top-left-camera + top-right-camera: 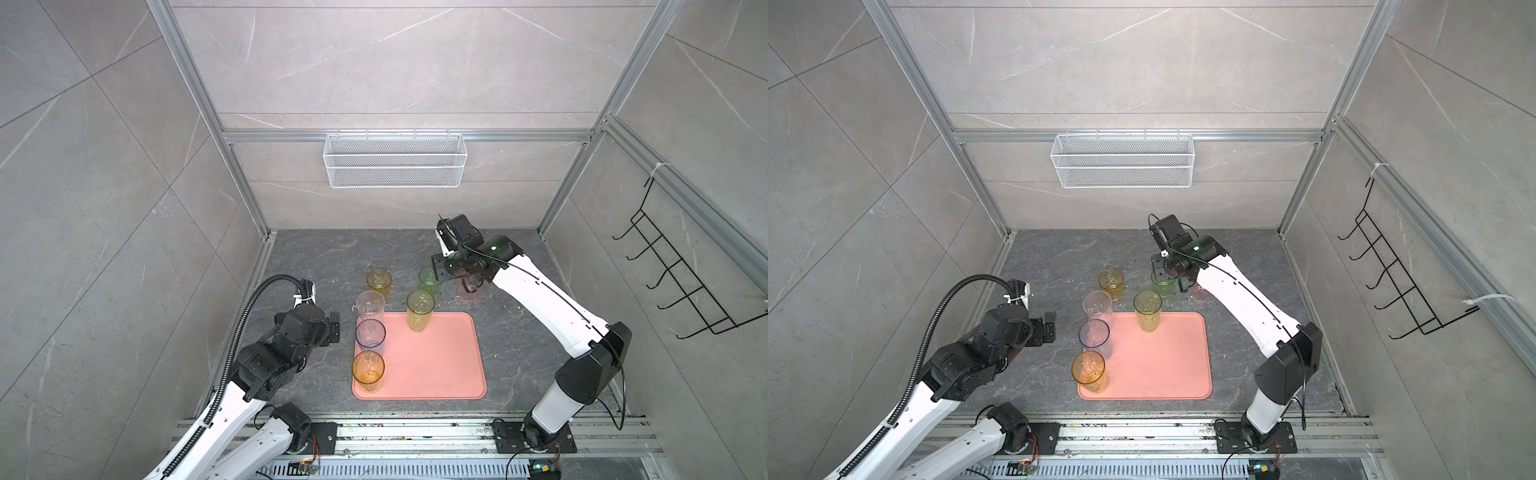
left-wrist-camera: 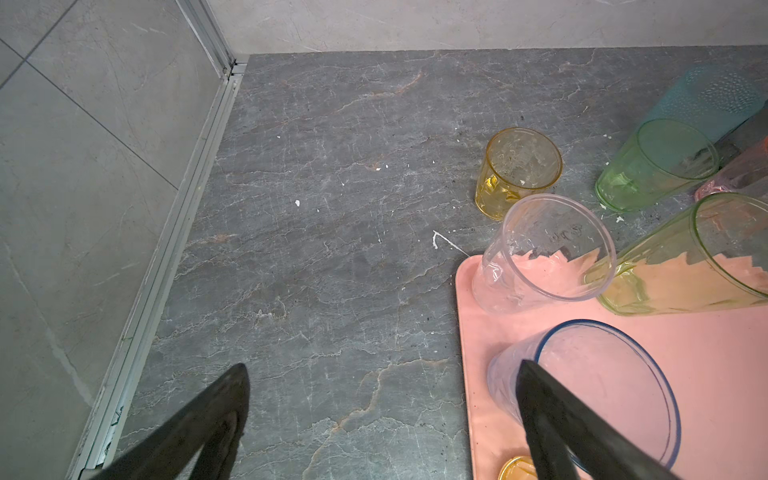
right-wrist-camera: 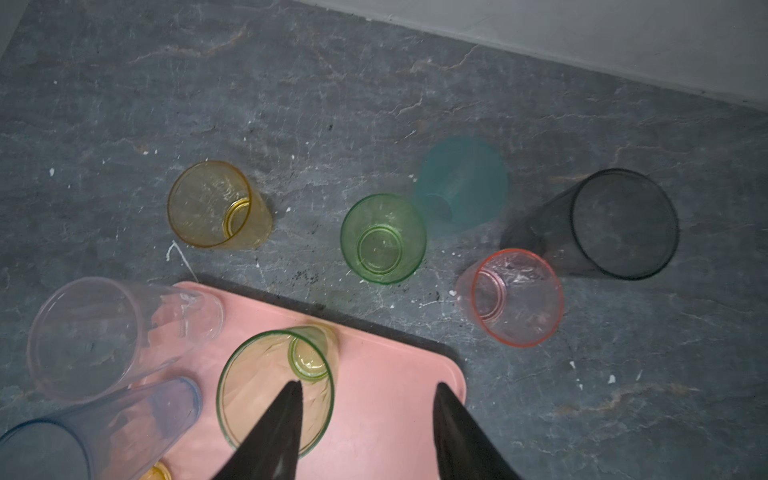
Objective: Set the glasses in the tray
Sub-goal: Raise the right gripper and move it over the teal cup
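Note:
The pink tray (image 1: 440,370) lies mid-table. On its left side stand a clear glass (image 1: 370,305), a blue-rimmed glass (image 1: 370,332) and a tall amber glass (image 1: 368,369); a tall green glass (image 1: 420,309) stands at its far edge. Beyond it on the table stand a short amber glass (image 3: 212,203), a short green glass (image 3: 382,239), a pink glass (image 3: 515,297), a teal glass (image 3: 461,183) and a smoky glass (image 3: 623,224). My right gripper (image 3: 369,386) hangs open above the tray's far right corner, holding nothing. My left gripper (image 2: 384,365) is wide open beside the blue-rimmed glass (image 2: 590,386).
A white wire basket (image 1: 395,160) hangs on the back wall and a black hook rack (image 1: 673,270) on the right wall. Aluminium rails (image 1: 415,432) run along the front edge. Walls close the table on three sides.

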